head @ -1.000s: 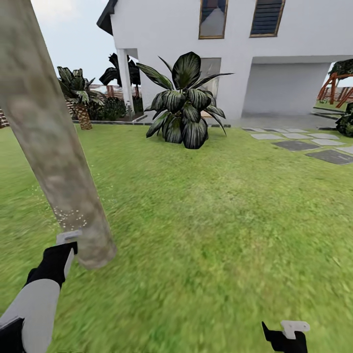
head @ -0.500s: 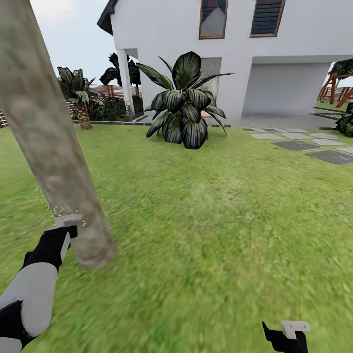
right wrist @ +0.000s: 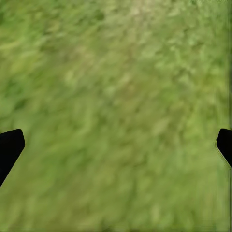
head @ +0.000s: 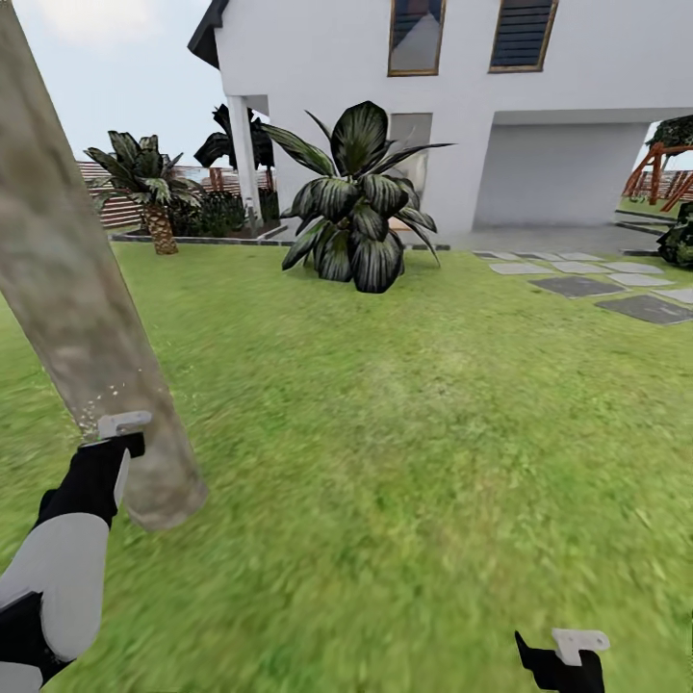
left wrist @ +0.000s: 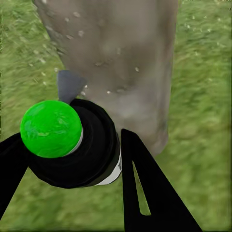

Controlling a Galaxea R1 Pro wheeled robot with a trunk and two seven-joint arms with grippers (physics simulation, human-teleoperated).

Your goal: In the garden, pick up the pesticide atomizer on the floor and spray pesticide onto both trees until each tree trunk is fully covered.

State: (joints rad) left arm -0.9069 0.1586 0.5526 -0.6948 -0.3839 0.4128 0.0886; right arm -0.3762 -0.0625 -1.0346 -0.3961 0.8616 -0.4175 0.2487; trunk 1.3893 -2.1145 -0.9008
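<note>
My left gripper (left wrist: 72,169) clamps the black green-capped atomizer (left wrist: 72,145) close to the mottled grey-brown trunk (left wrist: 121,63); my right gripper (right wrist: 116,145) hangs wide open over grass (right wrist: 116,72).

Mottled, matt bark covers the tree trunk (head: 87,318) beside a glossy green-capped pesticide atomizer (left wrist: 72,142) above rough grass (right wrist: 116,106).

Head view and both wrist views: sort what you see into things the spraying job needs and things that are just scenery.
Needed for the job:
- tree trunk, speckled with pale droplets
- spray bottle, held in the left gripper

Just scenery:
- lawn
- white house
- big dark-leaved plant
- short palm
- stepping slabs
- right gripper, open over grass
</note>
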